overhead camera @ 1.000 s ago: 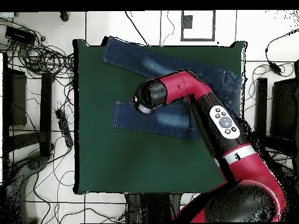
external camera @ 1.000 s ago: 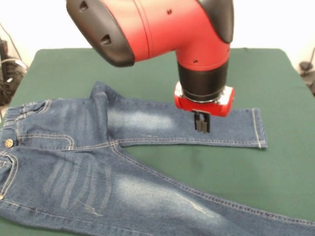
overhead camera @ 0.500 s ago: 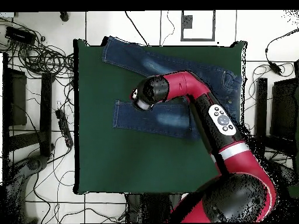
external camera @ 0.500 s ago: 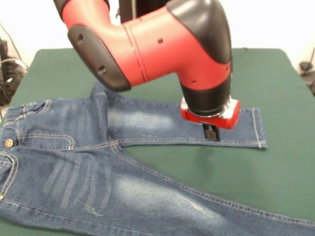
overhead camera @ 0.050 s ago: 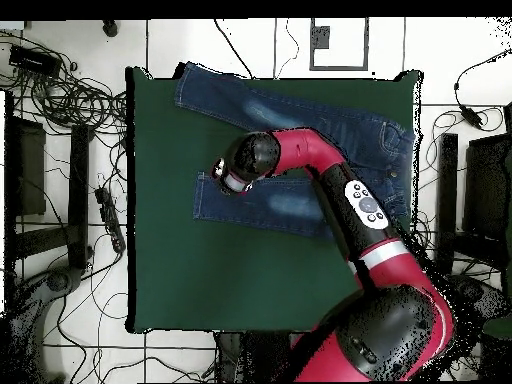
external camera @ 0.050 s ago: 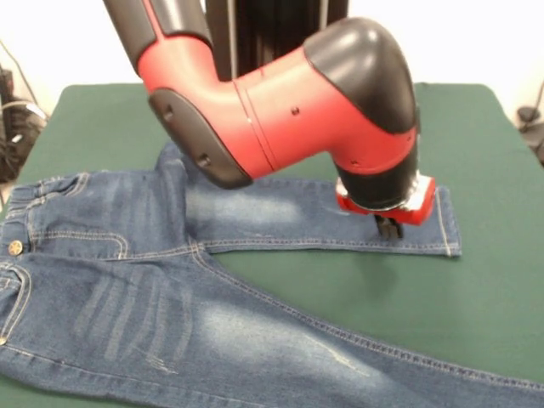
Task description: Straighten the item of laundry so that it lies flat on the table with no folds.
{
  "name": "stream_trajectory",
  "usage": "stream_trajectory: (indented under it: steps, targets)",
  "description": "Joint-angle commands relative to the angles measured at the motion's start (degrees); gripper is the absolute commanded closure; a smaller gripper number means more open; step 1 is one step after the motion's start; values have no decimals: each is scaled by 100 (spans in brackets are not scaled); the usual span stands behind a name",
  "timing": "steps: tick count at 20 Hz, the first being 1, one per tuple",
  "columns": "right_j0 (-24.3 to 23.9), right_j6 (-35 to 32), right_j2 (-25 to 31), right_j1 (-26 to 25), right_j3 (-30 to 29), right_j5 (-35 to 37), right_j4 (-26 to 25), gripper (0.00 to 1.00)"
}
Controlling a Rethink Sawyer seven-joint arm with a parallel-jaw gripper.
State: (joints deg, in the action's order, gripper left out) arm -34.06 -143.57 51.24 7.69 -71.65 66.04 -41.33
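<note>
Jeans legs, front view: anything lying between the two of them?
Nothing. Front view shows only bare table between the two legs of the jeans; the gripper is on the far leg.

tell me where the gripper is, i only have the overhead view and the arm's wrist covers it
observer: The gripper is down low at the hem end of the jeans leg that lies nearer the robot.
operator: over cloth or bare table
observer: Over denim, just inside that leg's stitched edge; it looks to touch the cloth.
operator: any folds showing
observer: Yes, a raised crease stands where that leg meets the seat.
</note>
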Motion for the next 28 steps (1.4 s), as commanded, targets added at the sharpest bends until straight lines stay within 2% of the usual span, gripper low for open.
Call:
stream_trajectory:
  steps: [1,5,9,18,28]
  targets:
    - [153,2201,-213,63,-152,762,208,100]
    - [94,2116,-232,114,-373,716,134,100]
    - [158,2113,-278,4,-243,754,87,100]
    - [525,2593,-354,-846,818,590,-214,100]
    - [824,3007,-453,-1313,1582,1005,-182,100]
